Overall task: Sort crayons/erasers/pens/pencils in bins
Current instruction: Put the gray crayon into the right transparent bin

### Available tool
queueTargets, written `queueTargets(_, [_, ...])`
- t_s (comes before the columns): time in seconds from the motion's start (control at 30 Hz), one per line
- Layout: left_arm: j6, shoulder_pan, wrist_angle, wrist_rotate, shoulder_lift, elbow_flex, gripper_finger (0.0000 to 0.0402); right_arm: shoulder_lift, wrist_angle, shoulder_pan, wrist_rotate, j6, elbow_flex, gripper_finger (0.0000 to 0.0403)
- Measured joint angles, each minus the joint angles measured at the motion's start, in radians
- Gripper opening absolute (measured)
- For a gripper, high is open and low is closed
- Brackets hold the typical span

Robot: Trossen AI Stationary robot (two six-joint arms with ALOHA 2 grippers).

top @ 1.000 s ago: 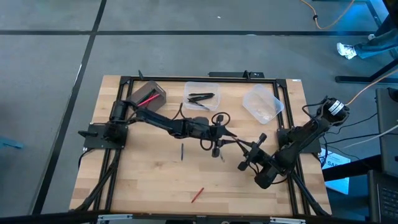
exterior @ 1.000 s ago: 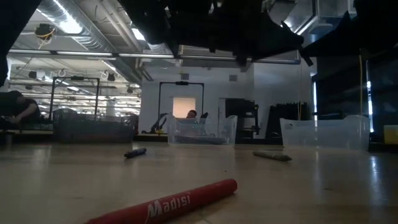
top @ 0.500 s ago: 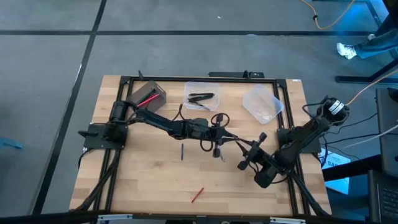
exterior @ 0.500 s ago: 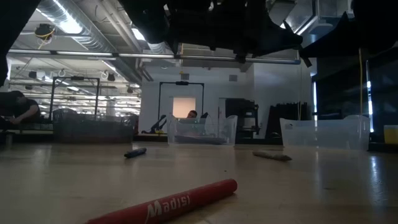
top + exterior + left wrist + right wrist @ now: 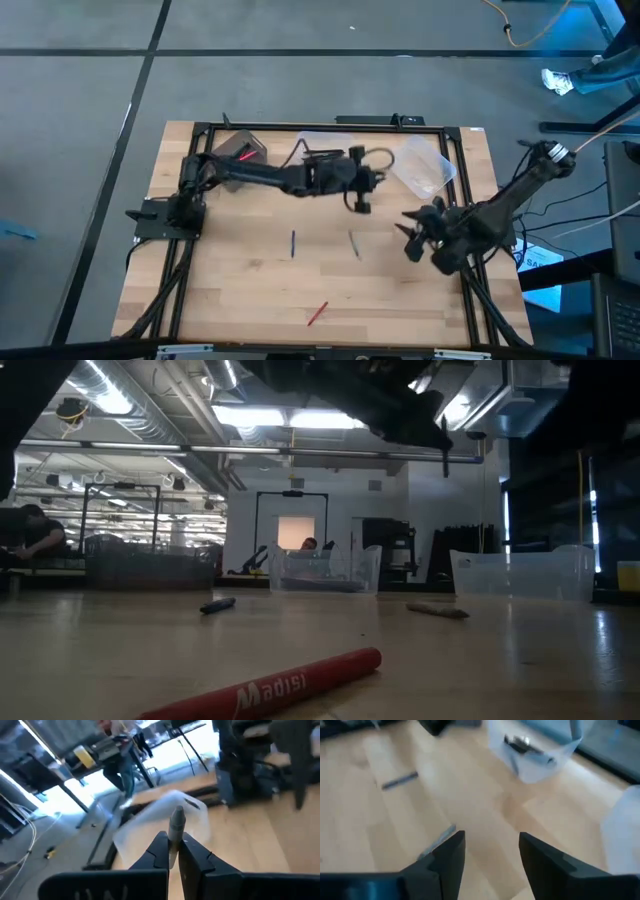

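My left gripper [image 5: 360, 201] hangs above the table between the clear squarish tub [image 5: 324, 155] and the clear rounded tub [image 5: 421, 166], shut on a short grey stick [image 5: 176, 822]. My right gripper [image 5: 413, 234] is open over the table's right part and touches nothing. A blue stick [image 5: 293, 242], a grey stick [image 5: 354, 244] and a red crayon [image 5: 317, 313] lie flat on the wood. The grey box [image 5: 238, 150] holds red sticks; the squarish tub holds dark ones. In the right wrist view the grey stick [image 5: 437, 841] lies by the open fingers. My left gripper pinches the grey stick at its lower part [image 5: 173, 844] between the two fingers. The stick stands upright, across the fingers. It is lifted clear of the table, in front of the rounded tub [image 5: 165, 812].
The three tubs stand in a row along the far edge: grey box [image 5: 150, 570], squarish tub [image 5: 325, 570], rounded tub [image 5: 520, 575]. The red crayon [image 5: 270, 685] lies near the near edge. Black frame rails run around the table. People show in the room beyond.
My left gripper has risen from the table's middle and swung toward the far edge, to between the two clear tubs, carrying the grey stick. My right gripper has drawn back toward the right and far side, risen and turned. The sticks on the table have stayed put.
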Motion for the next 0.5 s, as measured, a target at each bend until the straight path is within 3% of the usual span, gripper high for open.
queueTargets(0.17, [-0.006,0.074,0.018,0.07,0.11,0.119,0.0007,-0.105,-0.164,0.011,0.104,-0.088,0.144,0.019])
queueTargets(0.5, [-0.052,0.149,0.07,0.16,0.466,0.528,0.0008,-0.151,-0.218,0.013,0.258,-0.317,0.297,0.019])
